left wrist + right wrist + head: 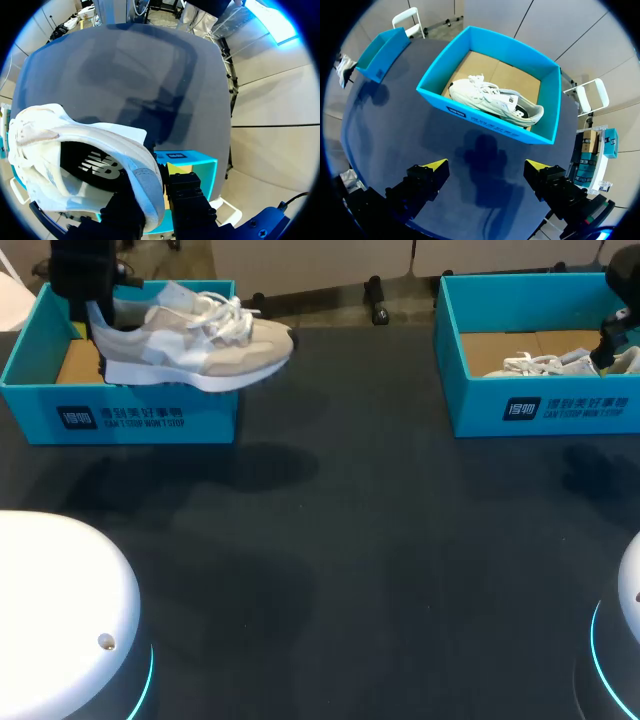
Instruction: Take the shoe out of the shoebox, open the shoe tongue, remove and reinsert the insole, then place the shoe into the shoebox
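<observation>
Beige-and-white sneaker is held up over the left shoebox, its heel pinched by the left gripper, toe poking out past the box wall. Right gripper is spread wide above the table, with the right shoebox ahead, where a second sneaker is lying.

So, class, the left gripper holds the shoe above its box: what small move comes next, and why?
Probably lower the shoe onto the table before the left shoebox: the left gripper pinches its heel, it hangs above the box, and the insole lies inside.
</observation>
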Action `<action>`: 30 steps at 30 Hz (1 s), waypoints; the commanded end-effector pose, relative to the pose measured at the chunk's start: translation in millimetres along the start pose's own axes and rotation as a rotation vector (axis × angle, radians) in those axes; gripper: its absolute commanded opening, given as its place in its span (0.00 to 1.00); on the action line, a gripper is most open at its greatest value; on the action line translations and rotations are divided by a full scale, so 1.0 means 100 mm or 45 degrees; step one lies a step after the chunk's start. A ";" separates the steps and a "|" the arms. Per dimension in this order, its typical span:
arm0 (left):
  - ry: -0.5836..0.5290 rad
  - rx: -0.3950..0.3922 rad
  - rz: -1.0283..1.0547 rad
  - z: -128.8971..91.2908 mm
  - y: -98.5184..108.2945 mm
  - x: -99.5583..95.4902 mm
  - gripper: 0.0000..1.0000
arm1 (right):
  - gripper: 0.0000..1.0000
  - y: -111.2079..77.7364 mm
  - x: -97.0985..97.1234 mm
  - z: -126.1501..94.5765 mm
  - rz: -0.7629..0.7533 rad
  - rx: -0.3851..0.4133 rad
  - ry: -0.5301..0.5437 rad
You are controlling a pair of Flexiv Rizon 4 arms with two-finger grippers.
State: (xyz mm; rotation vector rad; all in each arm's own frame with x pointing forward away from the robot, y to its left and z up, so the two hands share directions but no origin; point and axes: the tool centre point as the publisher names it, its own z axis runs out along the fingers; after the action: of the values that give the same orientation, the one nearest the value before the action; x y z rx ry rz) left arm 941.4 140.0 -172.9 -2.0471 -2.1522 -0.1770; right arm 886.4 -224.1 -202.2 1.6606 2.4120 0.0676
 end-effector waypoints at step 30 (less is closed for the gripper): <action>-0.095 -0.165 0.202 -0.08 -0.71 -1.11 0.00 | 1.00 0.00 0.00 0.00 0.000 0.000 -0.002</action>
State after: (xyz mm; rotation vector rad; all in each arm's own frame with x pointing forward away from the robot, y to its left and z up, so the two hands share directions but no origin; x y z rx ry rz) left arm 876.7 25.2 -185.3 -2.3179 -2.0535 -0.2234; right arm 886.4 -224.1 -202.2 1.6607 2.4120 0.0676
